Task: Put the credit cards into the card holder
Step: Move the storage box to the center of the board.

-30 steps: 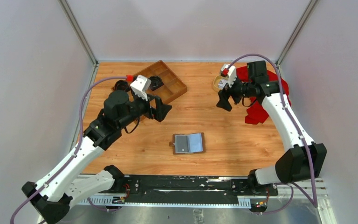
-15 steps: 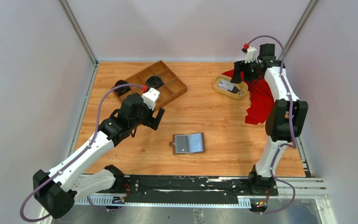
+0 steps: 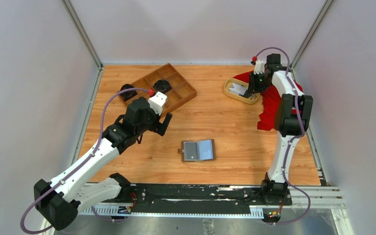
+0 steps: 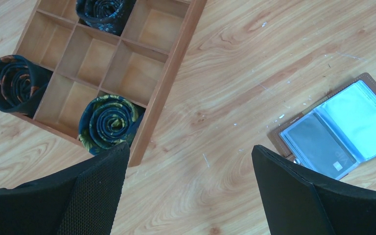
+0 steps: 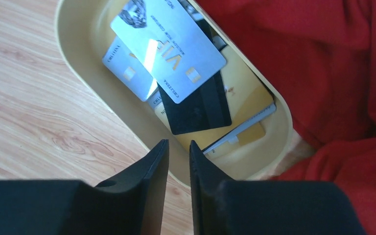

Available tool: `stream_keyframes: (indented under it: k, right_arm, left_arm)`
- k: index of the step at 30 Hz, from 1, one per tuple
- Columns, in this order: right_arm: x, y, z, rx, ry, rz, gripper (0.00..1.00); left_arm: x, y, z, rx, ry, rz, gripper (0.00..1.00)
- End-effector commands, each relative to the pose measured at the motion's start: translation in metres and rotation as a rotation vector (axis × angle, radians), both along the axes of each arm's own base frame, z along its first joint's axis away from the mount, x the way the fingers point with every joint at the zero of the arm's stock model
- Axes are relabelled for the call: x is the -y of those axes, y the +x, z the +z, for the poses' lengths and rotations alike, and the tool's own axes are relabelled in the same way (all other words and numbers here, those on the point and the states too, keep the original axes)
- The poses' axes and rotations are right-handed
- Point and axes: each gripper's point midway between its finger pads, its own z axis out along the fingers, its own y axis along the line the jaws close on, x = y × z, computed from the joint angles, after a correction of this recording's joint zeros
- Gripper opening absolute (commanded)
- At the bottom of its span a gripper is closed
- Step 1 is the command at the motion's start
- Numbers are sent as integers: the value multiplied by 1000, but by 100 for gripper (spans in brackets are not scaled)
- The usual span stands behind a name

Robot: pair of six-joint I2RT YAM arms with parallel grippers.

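Note:
The credit cards lie piled in the yellow dish at the back right. The right wrist view shows a silver card on top, a black card beneath it and further cards under those. My right gripper sits low at the dish's right end. Its jaws are closed to a narrow slit over the inside of the dish. The card holder lies open at mid-table with a grey card in one pocket. My left gripper hangs wide open and empty over bare wood left of the holder.
A wooden compartment tray stands at the back left, holding rolled dark ties. Another rolled tie sits in its left corner compartment. A red cloth lies crumpled behind and right of the dish.
My right gripper dropped to the dish's right end and its jaws narrowed from wide to a slit. The left arm moved down earlier and has since held still, open.

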Motion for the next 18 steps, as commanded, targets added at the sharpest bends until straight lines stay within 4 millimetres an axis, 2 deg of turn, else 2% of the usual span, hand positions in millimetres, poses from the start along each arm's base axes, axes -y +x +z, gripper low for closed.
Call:
stream_keyframes:
  k: [1, 4, 6, 14, 18]
  right_arm:
    - [19, -1, -13, -29, -105, -15, 21]
    - [20, -10, -28, -62, -117, 21, 13]
    - [15, -21, -33, -80, -101, 67, 11]
    - [-9, -73, -33, -131, 0, 229, 10]
    - [-32, -105, -23, -154, 104, 332, 10]
  left_arm:
    - [-2, 3, 1, 10, 9, 2, 100]
    - [-2, 4, 0, 10, 15, 5, 100]
    - [-2, 4, -1, 7, 15, 6, 100]
    - [1, 3, -1, 0, 4, -8, 100]
    - [1, 2, 0, 1, 2, -11, 100]
